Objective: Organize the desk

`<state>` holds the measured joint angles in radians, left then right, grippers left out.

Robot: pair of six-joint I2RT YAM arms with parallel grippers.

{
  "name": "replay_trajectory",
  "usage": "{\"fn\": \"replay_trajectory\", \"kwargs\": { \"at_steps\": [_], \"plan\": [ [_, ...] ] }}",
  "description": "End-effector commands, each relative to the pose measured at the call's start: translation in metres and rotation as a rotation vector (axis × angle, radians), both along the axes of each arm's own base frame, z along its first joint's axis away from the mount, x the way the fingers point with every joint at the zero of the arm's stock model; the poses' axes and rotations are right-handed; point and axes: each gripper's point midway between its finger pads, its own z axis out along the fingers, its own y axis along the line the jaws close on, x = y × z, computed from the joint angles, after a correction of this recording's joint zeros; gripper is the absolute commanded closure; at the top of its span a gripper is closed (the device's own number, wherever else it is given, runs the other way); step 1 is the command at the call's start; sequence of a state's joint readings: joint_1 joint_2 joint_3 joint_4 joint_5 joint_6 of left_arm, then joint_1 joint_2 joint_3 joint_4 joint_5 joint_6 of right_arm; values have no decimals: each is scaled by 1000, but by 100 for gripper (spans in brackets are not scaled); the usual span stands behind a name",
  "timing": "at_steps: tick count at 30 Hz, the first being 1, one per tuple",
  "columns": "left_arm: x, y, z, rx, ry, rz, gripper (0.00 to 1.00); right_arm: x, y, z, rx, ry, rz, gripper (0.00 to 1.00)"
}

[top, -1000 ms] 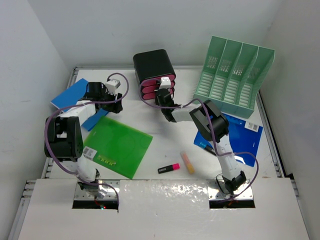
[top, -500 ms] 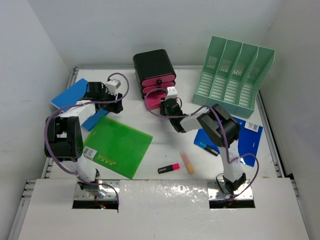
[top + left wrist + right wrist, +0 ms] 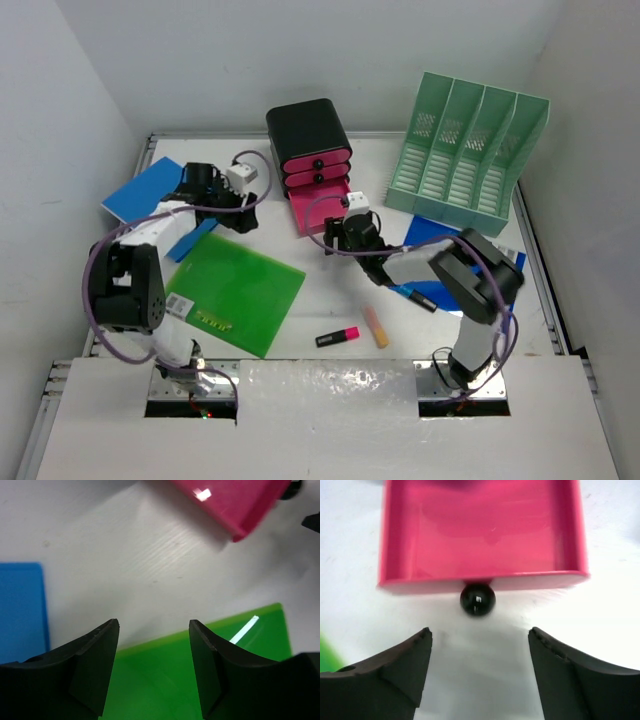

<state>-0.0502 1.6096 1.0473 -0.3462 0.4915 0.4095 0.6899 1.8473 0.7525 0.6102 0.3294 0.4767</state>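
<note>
The desk [image 3: 330,290] is a white tabletop. At its back stands a black drawer unit [image 3: 305,130] whose bottom pink drawer [image 3: 318,203] is pulled out. In the right wrist view this drawer [image 3: 480,530] looks bare inside, and its black knob [image 3: 477,599] sits just ahead of my right gripper [image 3: 480,632]. That right gripper [image 3: 333,240] is open, with nothing between its fingers. My left gripper [image 3: 243,218] hangs open over the far edge of a green folder [image 3: 235,290]. In the left wrist view the left gripper [image 3: 154,625] holds nothing above the folder [image 3: 200,680].
A blue folder [image 3: 140,190] lies at the far left and another [image 3: 480,270] at the right with a black pen [image 3: 415,297] on it. A green file rack [image 3: 465,155] stands back right. A pink highlighter [image 3: 338,336] and an orange one [image 3: 375,326] lie near the front.
The right gripper drew the bottom pink drawer out toward the front, then opened and let go of the knob. The left gripper shifted a little to the right.
</note>
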Motion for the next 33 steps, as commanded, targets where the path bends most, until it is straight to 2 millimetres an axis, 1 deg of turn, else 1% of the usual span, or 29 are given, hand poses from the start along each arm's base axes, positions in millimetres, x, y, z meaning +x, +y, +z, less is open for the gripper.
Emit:
{"fn": "replay_trajectory", "kwargs": {
  "at_steps": [1, 2, 3, 4, 5, 6, 7, 8, 9, 10, 11, 12, 13, 14, 15, 16, 17, 18, 20, 21, 22, 23, 24, 25, 27, 30, 31, 32, 33],
  "plan": [
    [-21, -53, 54, -44, -120, -211, 44, -12, -9, 51, -33, -64, 48, 11],
    [-29, -62, 56, -44, -117, -243, 44, -23, -27, 61, -113, -46, 46, 6],
    [-45, -82, 55, -30, -99, -320, 44, -28, -37, 66, -156, -40, 45, 4],
    [-57, -93, 55, -16, -95, -365, 43, -33, -49, 71, -198, -30, 37, 1],
    [-67, -102, 52, 14, -84, -400, 43, -46, -68, 65, -277, 21, 35, 1],
    [-93, -126, 46, 41, -59, -509, 42, -52, -80, 82, -274, 0, 11, 1],
    [-110, -138, 41, 61, -44, -568, 41, -62, -105, 75, -296, 73, -39, 1],
    [-140, -162, 34, 95, -35, -678, 41, -70, -119, 82, -260, 79, -61, 1],
    [-158, -168, 23, 120, -13, -721, 40, -69, -144, 80, -242, 107, -124, 1],
    [-173, -177, 16, 134, -5, -763, 40, -74, -158, 77, -229, 128, -142, 1],
    [-199, -192, 10, 144, -7, -842, 40, -83, -173, 65, -221, 158, -167, 1],
    [-216, -191, -5, 167, 22, -887, 38, -83, -194, 72, -171, 146, -226, 1],
    [-226, -193, -14, 202, 21, -923, 35, -88, -203, 69, -149, 161, -247, 1],
    [-246, -202, -19, 227, 6, -996, 35, -94, -211, 62, -135, 179, -262, 1],
    [-255, -200, -33, 270, 21, -1024, 34, -95, -222, 68, -97, 163, -290, 1],
    [-261, -201, -40, 310, 10, -1045, 33, -100, -226, 63, -90, 175, -301, 1],
    [-276, -206, -46, 326, 6, -1099, 32, -101, -231, 63, -84, 171, -317, 1],
    [-283, -207, -56, 347, 30, -1119, 30, -102, -233, 65, -85, 160, -323, 1],
    [-294, -211, -72, 373, 52, -1145, 28, -105, -234, 63, -89, 162, -322, 1],
    [-293, -213, -77, 383, 48, -1133, 28, -106, -235, 63, -93, 157, -323, 1],
    [-285, -214, -82, 420, 27, -1099, 27, -109, -235, 60, -94, 159, -324, 1],
    [-277, -221, -88, 423, 9, -1054, 27, -109, -236, 59, -96, 154, -324, 1],
    [-264, -222, -91, 461, -32, -1004, 27, -108, -235, 62, -88, 134, -322, 1],
    [-258, -228, -90, 453, -60, -975, 28, -111, -236, 57, -90, 142, -322, 1],
    [-252, -232, -86, 444, -96, -947, 28, -113, -235, 56, -91, 140, -314, 1],
    [-253, -237, -81, 406, -120, -953, 33, -116, -236, 54, -103, 147, -311, 1],
    [-257, -235, -84, 405, -101, -968, 36, -116, -237, 55, -106, 147, -311, 1],
    [-260, -232, -90, 418, -81, -980, 42, -116, -238, 56, -108, 142, -315, 1],
    [-263, -230, -94, 422, -59, -988, 45, -117, -238, 56, -108, 141, -318, 1]
  ]
}}
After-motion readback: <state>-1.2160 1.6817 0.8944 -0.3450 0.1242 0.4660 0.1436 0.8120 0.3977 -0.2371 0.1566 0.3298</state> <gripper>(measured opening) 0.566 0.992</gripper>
